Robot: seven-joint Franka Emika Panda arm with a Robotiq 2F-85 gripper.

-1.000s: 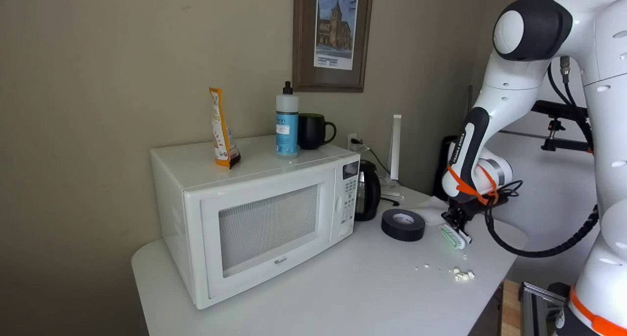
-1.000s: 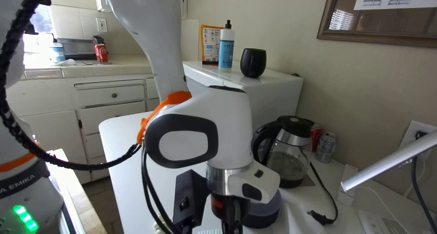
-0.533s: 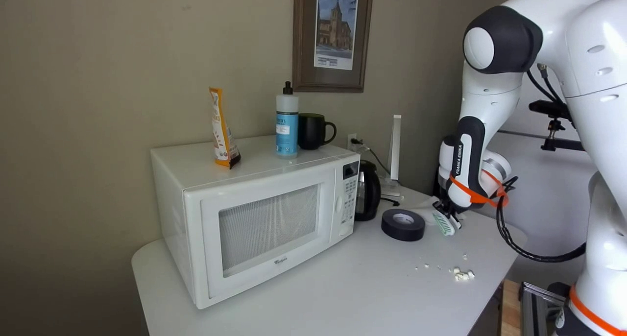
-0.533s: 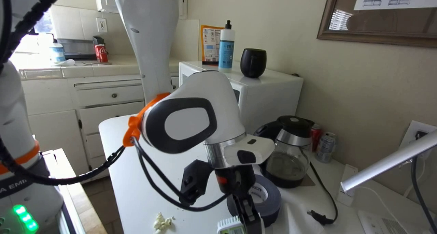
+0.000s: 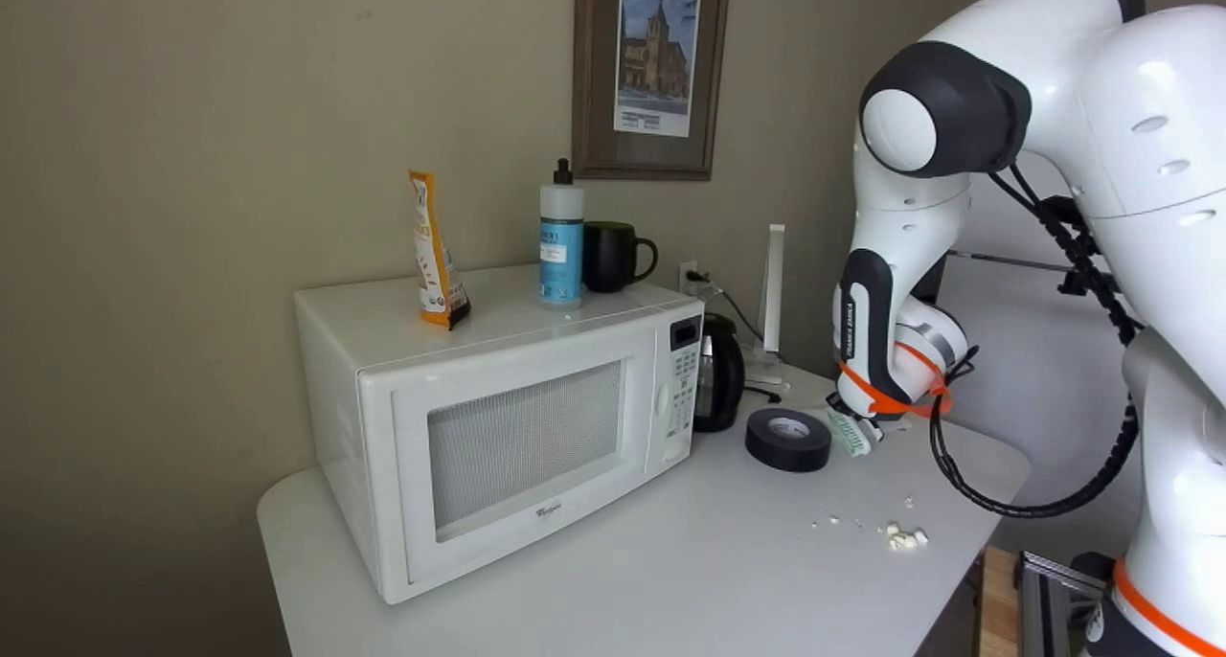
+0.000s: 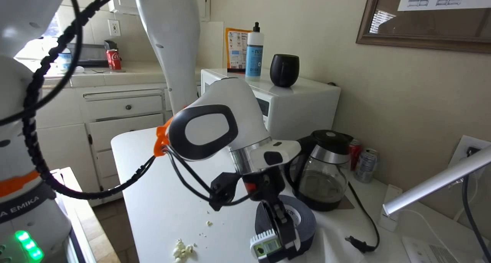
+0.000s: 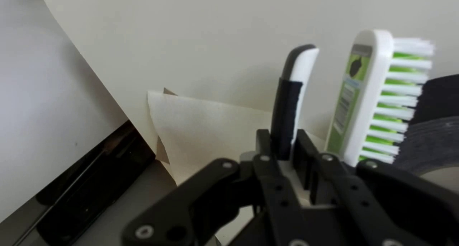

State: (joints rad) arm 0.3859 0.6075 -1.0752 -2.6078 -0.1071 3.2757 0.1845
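My gripper (image 7: 283, 142) is closed on the handle (image 7: 288, 108) of the scrub brush (image 7: 364, 99), perhaps because this leaves the bristles (image 7: 398, 102) free. They face toward the roll of black tape (image 5: 787, 453), just beside my jaws. Below them lies a white sheet (image 7: 208, 131); crumbs (image 5: 902, 539) are apart, on the table (image 5: 670, 552).

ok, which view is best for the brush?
Wrist view: the brush appears largest there, label and bristles both visible, though its lower end is hidden. Both exterior views show the brush far smaller, bristles included; in an exterior view the label also shows.
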